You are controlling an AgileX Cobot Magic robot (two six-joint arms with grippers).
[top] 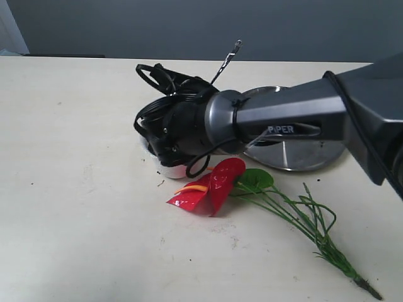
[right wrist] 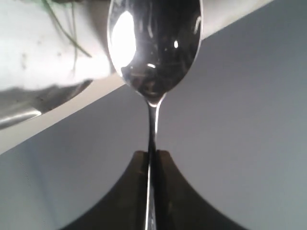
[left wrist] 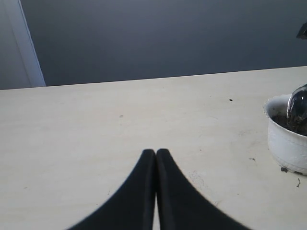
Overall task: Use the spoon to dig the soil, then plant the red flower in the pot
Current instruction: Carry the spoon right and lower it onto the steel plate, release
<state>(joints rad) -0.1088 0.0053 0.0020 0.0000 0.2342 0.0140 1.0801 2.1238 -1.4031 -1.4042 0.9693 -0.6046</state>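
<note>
The spoon [right wrist: 152, 52] is pinched by its handle in the right gripper [right wrist: 151, 155], bowl at the pot [left wrist: 287, 140] to work the soil [left wrist: 288, 122]. The flower [top: 211, 185] lies beside it (waiting). The left gripper [left wrist: 156, 155] is closed, empty.

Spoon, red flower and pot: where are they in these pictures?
spoon [right wrist: 153, 43]: right wrist view, middle of its shiny bowl.
red flower [top: 214, 185]: exterior view, on a red bloom.
pot [left wrist: 288, 143]: left wrist view, on its white outer wall.
</note>
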